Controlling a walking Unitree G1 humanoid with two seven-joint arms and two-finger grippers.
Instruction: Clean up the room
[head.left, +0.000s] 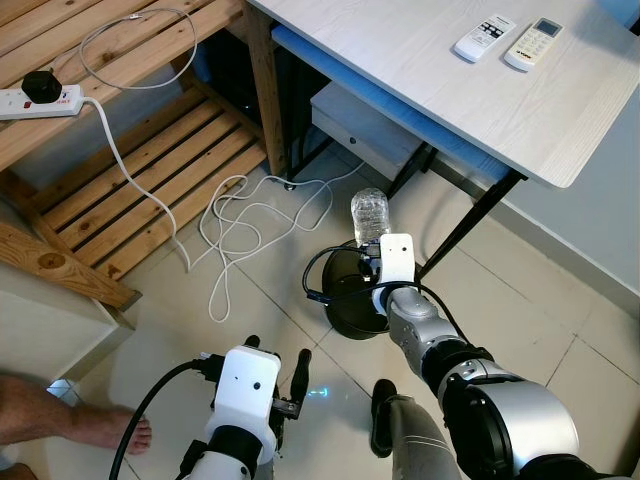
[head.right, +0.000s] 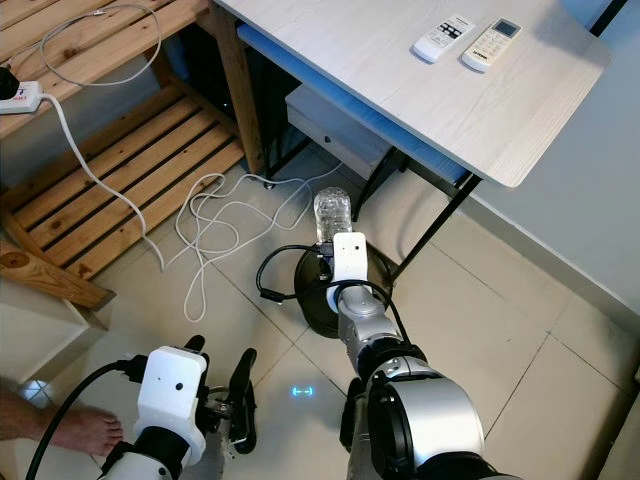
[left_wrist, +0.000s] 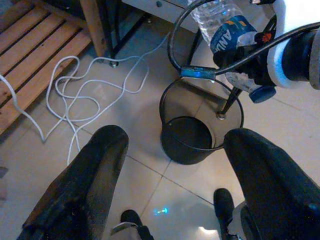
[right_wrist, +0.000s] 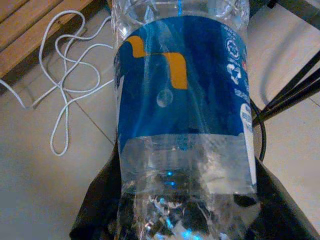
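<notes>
right gripper holds plastic bottle above black bin.

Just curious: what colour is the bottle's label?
Blue with an orange mark, on the bottle; clearest in the right wrist view.

1. The bottle is clear, crinkled plastic with a glossy blue label.
2. The bin looks like dark, smooth metal or plastic.
3. The floor is pale glossy tile.
4. The bench has a matt, pale wood-grain top.
5. The slatted rack is bare wood.
6. The right hand wears white plastic casing, its arm brushed silver.
</notes>
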